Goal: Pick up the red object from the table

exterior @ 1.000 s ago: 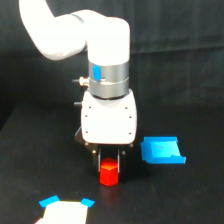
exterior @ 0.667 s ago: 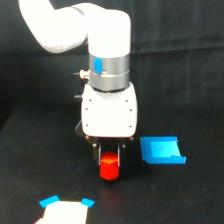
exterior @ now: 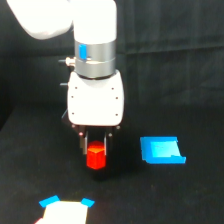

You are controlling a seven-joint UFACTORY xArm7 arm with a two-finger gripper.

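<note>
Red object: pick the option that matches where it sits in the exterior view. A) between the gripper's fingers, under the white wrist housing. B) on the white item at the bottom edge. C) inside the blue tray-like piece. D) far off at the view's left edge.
A: the red object sits between the fingers of the gripper, apart from the blue tray-like piece on the exterior view's right.

Our white arm (exterior: 95, 55) hangs straight down from the upper left of the exterior view, wrist vertical. Our hand (exterior: 95, 150) points downward, its dark fingers (exterior: 83, 145) closed on the red object (exterior: 95, 156).
</note>
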